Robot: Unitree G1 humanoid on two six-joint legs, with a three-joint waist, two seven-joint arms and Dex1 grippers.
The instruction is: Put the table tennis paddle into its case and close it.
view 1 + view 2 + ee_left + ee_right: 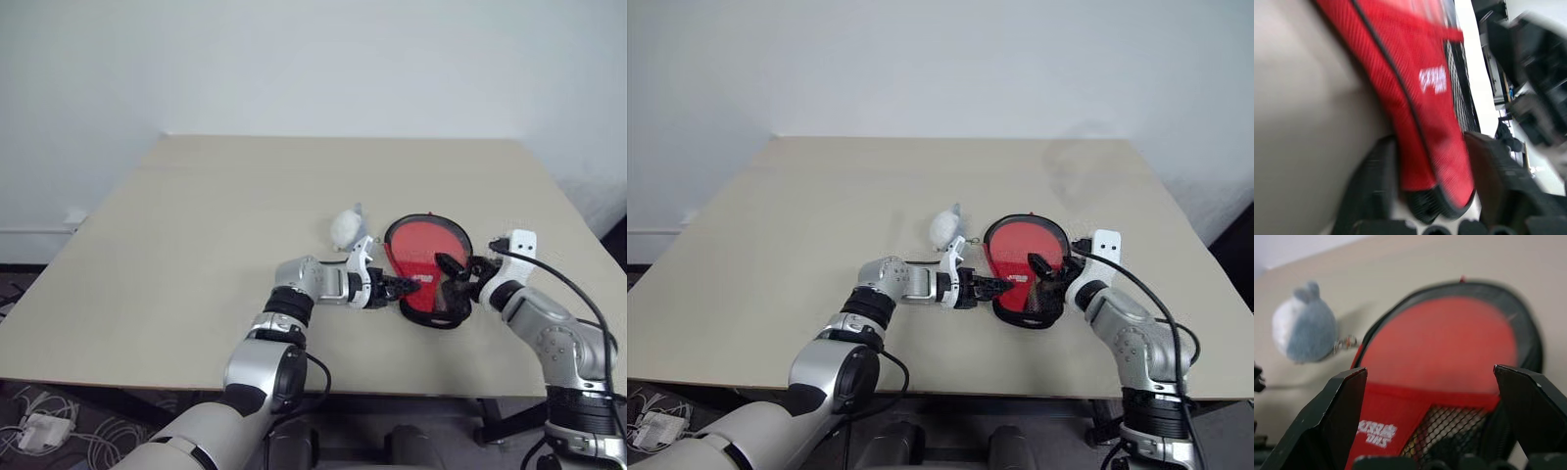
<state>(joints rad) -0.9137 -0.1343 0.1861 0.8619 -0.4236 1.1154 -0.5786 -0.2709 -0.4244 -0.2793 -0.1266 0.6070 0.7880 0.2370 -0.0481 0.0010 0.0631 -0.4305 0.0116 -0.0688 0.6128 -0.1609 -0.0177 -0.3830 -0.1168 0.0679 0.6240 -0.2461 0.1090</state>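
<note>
Left pincer (1425, 196) clamped on the red edge of the case (428, 266); right pincer (1432, 396) apart just before the case; fluffy ball (1303, 329) beyond, on the worktop (245, 215).

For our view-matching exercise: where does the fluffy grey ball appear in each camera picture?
Left eye view: fluffy ball, just left of the case.
Right eye view: same spot.
Left wrist view: not in it.
Right wrist view: upper left, beside the case.
Shared landmark: the case.
</note>
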